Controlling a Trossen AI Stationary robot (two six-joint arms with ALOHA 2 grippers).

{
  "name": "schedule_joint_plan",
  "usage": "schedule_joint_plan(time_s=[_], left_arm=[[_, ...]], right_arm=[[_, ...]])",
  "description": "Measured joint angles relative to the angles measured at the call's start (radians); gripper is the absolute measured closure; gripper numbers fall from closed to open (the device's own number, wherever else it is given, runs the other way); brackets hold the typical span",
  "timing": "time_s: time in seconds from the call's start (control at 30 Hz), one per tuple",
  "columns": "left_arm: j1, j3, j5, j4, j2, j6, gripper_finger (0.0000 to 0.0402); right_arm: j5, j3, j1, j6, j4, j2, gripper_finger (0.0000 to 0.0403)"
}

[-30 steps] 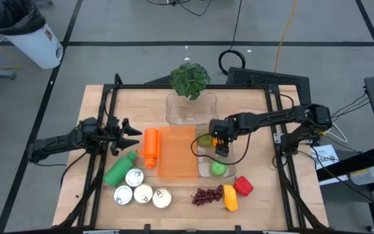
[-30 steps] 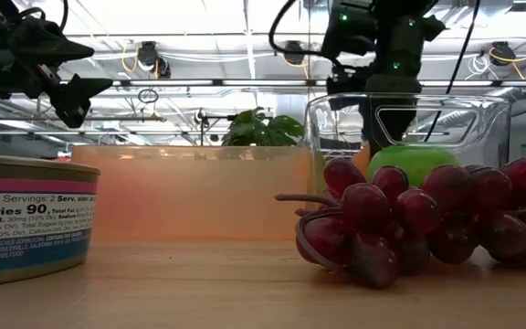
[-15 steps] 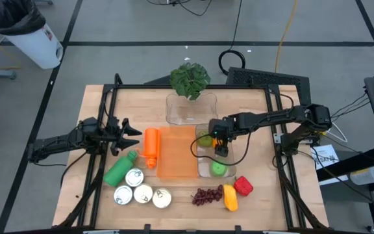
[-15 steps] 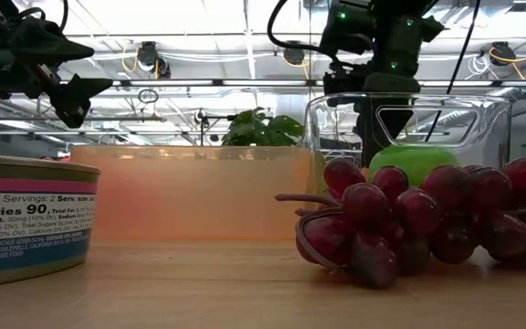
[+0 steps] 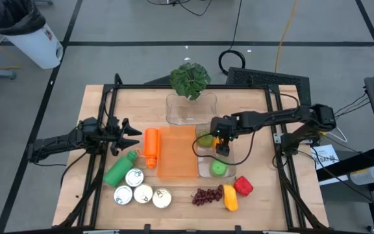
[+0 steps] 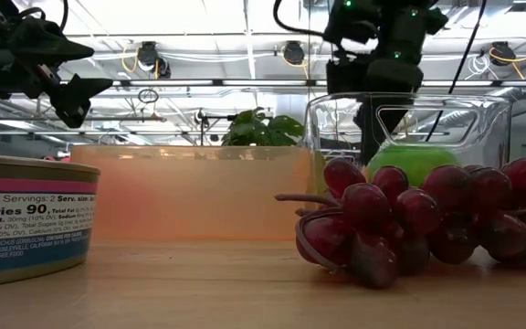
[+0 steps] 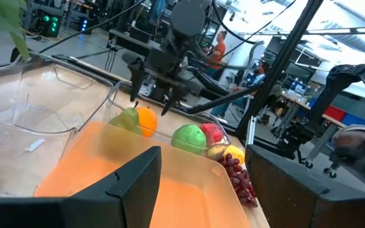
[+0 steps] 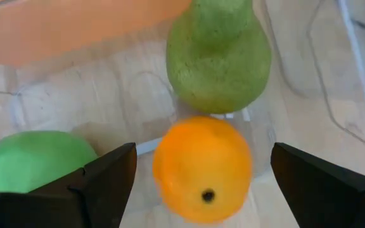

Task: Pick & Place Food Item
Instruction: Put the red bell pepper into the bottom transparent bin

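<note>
A clear container (image 5: 200, 162) right of the orange tray (image 5: 177, 156) holds a green pear (image 8: 219, 57), an orange (image 8: 201, 168) and a green apple (image 8: 33, 164). My right gripper (image 5: 221, 147) hangs open over the container, fingers pointing down, one on either side of the orange without touching it. The low view shows it (image 6: 377, 128) behind the container wall, above the apple (image 6: 414, 160). My left gripper (image 5: 134, 134) waits open above the table, left of the orange bottle (image 5: 150, 146).
Purple grapes (image 5: 206, 195), a yellow pepper (image 5: 230, 199) and a red pepper (image 5: 242, 186) lie near the container. A green bottle (image 5: 119, 169) and four cans (image 5: 141, 193) sit at the near left. A second clear container (image 5: 190, 109) and a plant (image 5: 189, 79) stand at the far side.
My right gripper has risen a little over the container, still pointing down. The fruit inside has stayed where it was.
</note>
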Motion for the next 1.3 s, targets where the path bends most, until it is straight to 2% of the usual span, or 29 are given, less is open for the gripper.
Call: schedule_joint_plan(time_s=[0.33,0.57,0.7,0.9,1.13,1.3], left_arm=[[0.000,0.000,0.000,0.000,0.000,0.000,0.0158],[0.000,0.000,0.000,0.000,0.000,0.000,0.0158],[0.000,0.000,0.000,0.000,0.000,0.000,0.0158],[0.000,0.000,0.000,0.000,0.000,0.000,0.0158],[0.000,0.000,0.000,0.000,0.000,0.000,0.0158],[0.000,0.000,0.000,0.000,0.000,0.001,0.0158]], right_arm=[[0.002,0.000,0.044,0.145,-0.137,-0.193,0.0056],[0.100,0.000,0.190,0.317,-0.237,-0.306,0.0056],[0.110,0.000,0.282,0.435,-0.279,-0.338,0.0056],[0.158,0.000,0.473,0.643,-0.298,-0.332,0.0056],[0.140,0.000,0.700,0.963,-0.307,-0.258,0.0061],[0.097,0.000,0.789,1.101,-0.302,-0.168,0.0062]])
